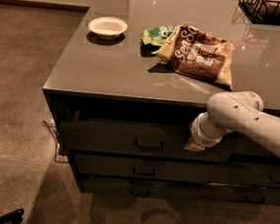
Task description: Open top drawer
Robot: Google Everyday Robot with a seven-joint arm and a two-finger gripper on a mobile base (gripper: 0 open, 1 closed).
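Observation:
The top drawer (107,138) is the wide dark front just under the countertop, with a small metal pull (149,144) at its centre. My gripper (194,146) is at the end of the white arm (243,119), which reaches in from the right. The gripper sits against the drawer front, to the right of the pull and about level with it. I cannot tell how far the drawer stands out from the cabinet.
Two slimmer drawers (144,170) lie below. On the grey countertop (114,67) are a white bowl (107,26), a green bag (157,35), a brown chip bag (200,55) and a black wire basket (264,8). Brown floor lies left and in front.

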